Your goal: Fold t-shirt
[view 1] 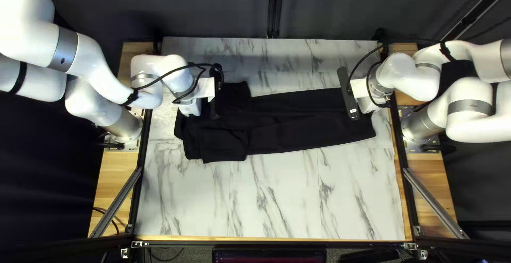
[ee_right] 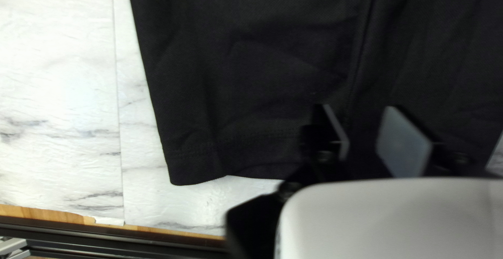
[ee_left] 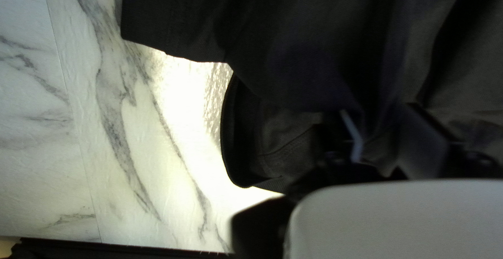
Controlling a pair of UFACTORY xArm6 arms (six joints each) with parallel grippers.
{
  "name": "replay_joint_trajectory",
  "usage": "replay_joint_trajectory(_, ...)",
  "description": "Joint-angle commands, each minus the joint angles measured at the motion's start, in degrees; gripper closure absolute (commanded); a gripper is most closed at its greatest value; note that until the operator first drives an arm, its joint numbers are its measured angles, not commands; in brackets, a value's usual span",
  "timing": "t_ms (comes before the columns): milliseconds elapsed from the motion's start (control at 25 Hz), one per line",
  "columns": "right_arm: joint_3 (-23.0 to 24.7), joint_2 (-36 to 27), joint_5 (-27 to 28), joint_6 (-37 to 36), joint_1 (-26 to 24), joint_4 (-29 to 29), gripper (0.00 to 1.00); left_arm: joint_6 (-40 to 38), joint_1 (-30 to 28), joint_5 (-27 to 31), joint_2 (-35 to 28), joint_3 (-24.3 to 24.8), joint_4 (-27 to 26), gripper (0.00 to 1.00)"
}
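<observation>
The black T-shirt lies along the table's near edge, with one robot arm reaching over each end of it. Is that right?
Not quite: the top left view shows the black T-shirt nearer the far edge of the table, toward the dark curtain. The left arm and right arm do reach over its two ends.

Top left view: high over the counter's (view 1: 282,199) near edge, slanted down toward the dark curtain (view 1: 223,7); farthest out. Wrist views: close, looking down, one per end of the t-shirt (view 1: 308,130). Top left covers both ends.
</observation>
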Motion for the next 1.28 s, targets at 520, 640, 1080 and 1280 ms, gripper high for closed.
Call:
replay_joint_trajectory(520,0.37,-2.25,1.5,0.76,0.06,-1.18,0.0,3.41,3.09,8.76,-6.89,-3.4,1.9,0.0)
replay_joint_trajectory(640,0.36,-1.48,0.84,0.81,0.18,-1.16,0.0,5.07,3.2,9.53,-8.85,-1.39,1.2,0.0)
replay_joint_trajectory(1080,-0.24,0.32,-0.2,0.84,0.69,-0.86,0.0,7.67,-0.53,3.54,1.25,-2.79,-9.48,0.0)
replay_joint_trajectory(1280,-0.11,0.46,-0.65,1.23,0.95,-1.02,0.0,6.16,-0.67,1.05,3.74,-1.61,-14.18,0.0)
